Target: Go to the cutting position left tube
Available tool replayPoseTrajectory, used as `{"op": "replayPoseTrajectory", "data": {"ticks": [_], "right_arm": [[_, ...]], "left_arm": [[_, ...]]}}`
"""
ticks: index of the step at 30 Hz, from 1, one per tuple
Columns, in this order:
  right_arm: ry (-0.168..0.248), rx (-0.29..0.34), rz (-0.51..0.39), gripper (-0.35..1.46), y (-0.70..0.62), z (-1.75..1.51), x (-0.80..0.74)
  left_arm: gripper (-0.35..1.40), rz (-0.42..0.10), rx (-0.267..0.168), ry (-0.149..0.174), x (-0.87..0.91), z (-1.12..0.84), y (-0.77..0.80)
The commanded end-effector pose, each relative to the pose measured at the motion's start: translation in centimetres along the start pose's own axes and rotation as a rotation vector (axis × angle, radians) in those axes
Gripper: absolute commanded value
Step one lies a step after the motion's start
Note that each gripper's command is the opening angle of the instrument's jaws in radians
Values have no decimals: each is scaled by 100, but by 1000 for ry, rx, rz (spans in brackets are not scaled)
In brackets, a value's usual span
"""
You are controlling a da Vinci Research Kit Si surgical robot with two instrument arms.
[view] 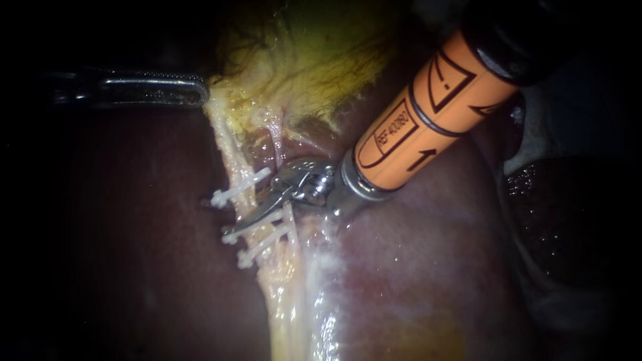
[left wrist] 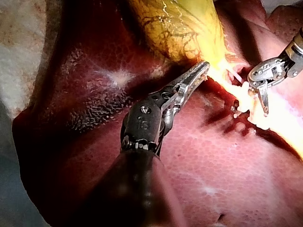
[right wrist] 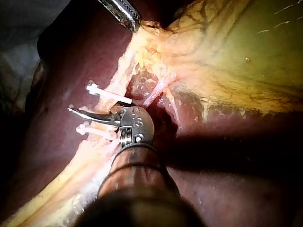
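The pale left tube (view: 234,164) runs down from the yellow-green gallbladder (view: 321,53) over the dark red liver (view: 414,254). Three white clips cross it: one higher (view: 239,188), two lower (view: 257,225) (view: 264,246). My right instrument (view: 251,208), on an orange shaft, has slim blades lying across the tube in the gap between the higher clip and the lower pair, slightly open with the tube between them; the right wrist view shows the tip (right wrist: 80,112) there. My left instrument (view: 200,90) is shut on the gallbladder's edge, pulling it sideways (left wrist: 201,71).
A thinner pinkish tube (view: 275,144) lies just right of the clipped one, close to my right instrument's wrist. Wet liver surface surrounds the site. White gauze or cloth (view: 535,140) shows at the far right.
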Motion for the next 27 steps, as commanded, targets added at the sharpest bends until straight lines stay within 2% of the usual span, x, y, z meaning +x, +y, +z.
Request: {"op": "replayPoseTrajectory", "data": {"ticks": [1,7,15,23,27], "right_arm": [[-4,1,0,104,-1,3,1],[-10,16,-1,100,-9,18,3],[40,72,-1,94,-21,23,17],[67,90,8,94,-35,21,38],[67,91,9,94,-37,22,40]], "left_arm": [[-35,0,-3,-1,0,0,0],[-35,0,-3,-1,0,0,0],[-35,0,-4,-1,0,0,0],[-35,0,-4,-1,0,0,0],[-35,0,-4,-1,0,0,0]]}}
